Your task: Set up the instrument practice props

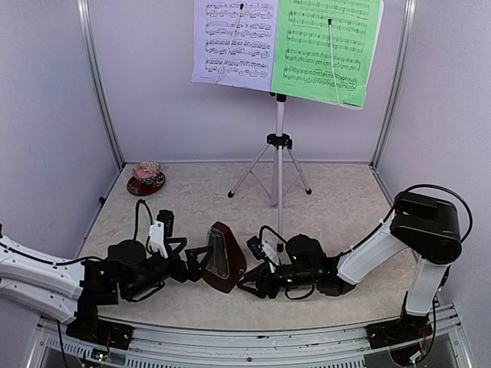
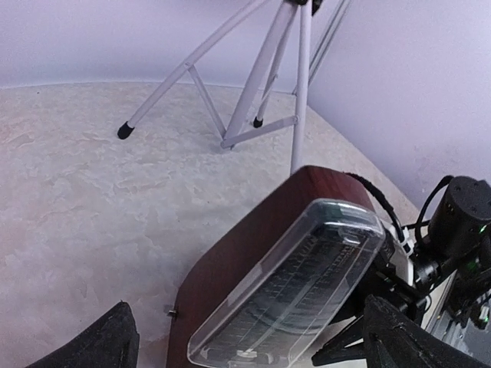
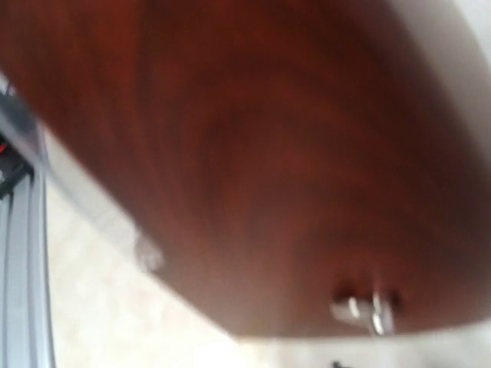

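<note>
Overhead, music stand (image 1: 279, 138) holds lavender sheet (image 1: 234, 42) and green sheet (image 1: 326, 50). Left gripper (image 2: 247, 307) gapes wide, just short of metronome (image 1: 222, 257); right gripper (image 1: 247, 285) beside it, opening.

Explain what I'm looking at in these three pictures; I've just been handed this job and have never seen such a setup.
Two robot arms are bolted at the near edge of a table. The overhead picture looks down from behind them. The other two pictures come from a small camera on each arm's wrist. At the back stands a silver music stand carrying a lavender sheet and a green sheet. A brown metronome stands between the arms, and a small red round object sits at the far left. The left hand is open, its fingers spread just short of the metronome without gripping it. The right hand is up close at the metronome's other side. Its camera shows only blurred brown wood, but the hand is opening.
</note>
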Tool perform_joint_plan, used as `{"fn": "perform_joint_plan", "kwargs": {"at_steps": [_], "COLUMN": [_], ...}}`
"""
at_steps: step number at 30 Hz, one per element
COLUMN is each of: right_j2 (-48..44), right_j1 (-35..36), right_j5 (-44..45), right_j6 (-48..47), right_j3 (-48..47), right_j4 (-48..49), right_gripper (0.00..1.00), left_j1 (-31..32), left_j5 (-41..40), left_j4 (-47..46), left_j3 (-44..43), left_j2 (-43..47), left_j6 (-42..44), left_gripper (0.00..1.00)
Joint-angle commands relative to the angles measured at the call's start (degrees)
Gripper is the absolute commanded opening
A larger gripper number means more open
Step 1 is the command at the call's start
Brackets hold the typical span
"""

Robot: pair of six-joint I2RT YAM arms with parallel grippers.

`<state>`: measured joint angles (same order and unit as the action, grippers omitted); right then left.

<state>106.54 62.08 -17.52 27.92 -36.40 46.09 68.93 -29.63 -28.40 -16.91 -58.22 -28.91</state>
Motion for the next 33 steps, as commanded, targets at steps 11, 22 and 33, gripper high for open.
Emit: {"fn": "perform_joint_plan", "kwargs": {"at_steps": [11, 22, 33], "right_j2": [-7.3, -7.3, -5.5], "right_j1": [0.3, -0.6, -1.1], "right_j5": [7.6, 12.7, 13.0], "right_j6": [-1.2, -3.5, -2.3], "right_j3": [7.0, 7.6, 8.7], "right_j4": [2.2, 4.2, 8.6], "right_gripper": [0.72, 0.81, 0.8], "left_j1": [2.4, -1.4, -0.2], "left_j5": [-5.6, 1.9, 0.0], "left_j4": [0.6, -1.0, 0.3], "left_j3": [-12.7, -17.6, -21.1], "left_j2": [-15.8, -25.4, -28.4], "left_j6": [7.2, 9.2, 12.4], "left_gripper": [0.99, 0.8, 0.47]}}
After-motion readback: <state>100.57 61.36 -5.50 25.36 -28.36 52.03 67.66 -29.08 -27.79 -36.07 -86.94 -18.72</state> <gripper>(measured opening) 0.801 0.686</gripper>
